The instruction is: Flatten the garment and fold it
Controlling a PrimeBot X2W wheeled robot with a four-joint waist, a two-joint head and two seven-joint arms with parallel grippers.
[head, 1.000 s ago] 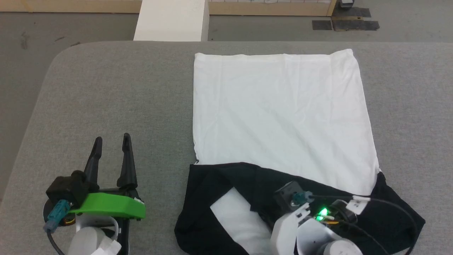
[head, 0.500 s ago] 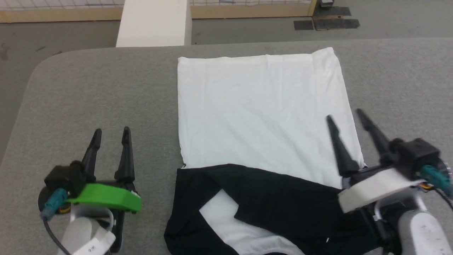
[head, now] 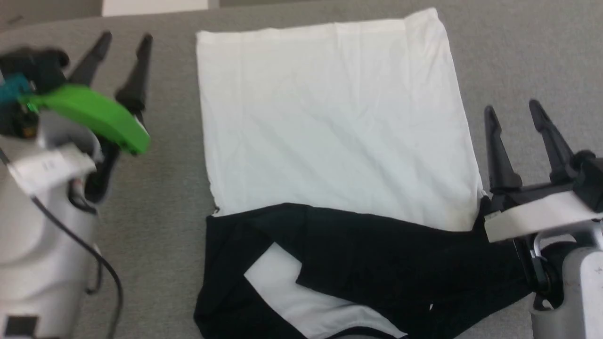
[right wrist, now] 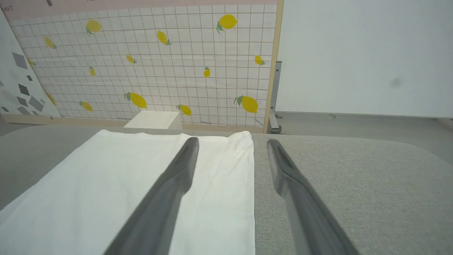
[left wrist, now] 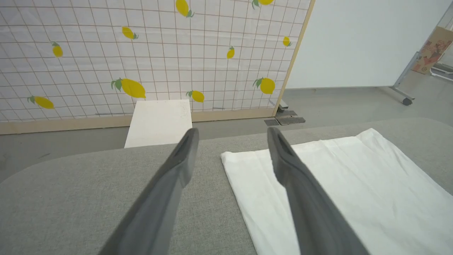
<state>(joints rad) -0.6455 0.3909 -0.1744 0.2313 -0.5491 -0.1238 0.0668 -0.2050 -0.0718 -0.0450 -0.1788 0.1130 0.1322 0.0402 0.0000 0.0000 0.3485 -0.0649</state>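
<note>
— While the head view takes in the garment (head: 330,117) from its far hem to its near end, what do the wrist views add?

— The room beyond. The head view shows the shirt spread in the middle of the grey table (head: 518,47), the white panel flat on the far side and the black sleeves (head: 400,263) bunched across the near end, with a white patch showing between them. The wrist views miss the black part but catch a lemon-printed grid panel (left wrist: 106,53) in a pale wooden frame and a plain white box (left wrist: 159,122) on the floor past the table.

— And the grippers?

— The left gripper (head: 126,40), under a green cover, hangs left of the cloth over bare table, fingers spread, gripping nothing. The right gripper (head: 512,108), under a white cover, sits at the shirt's right edge, jaws wide apart and empty; its own view has one finger over white cloth and the other over the grey table.

— Any writing?

— A white tag (head: 47,165) on the left arm, too blurred to read.

— Textures?

— The table is a woven, felt-like grey with a rounded corner; the white cloth is thin and faintly creased; the fingers are long, dark, tapered.
</note>
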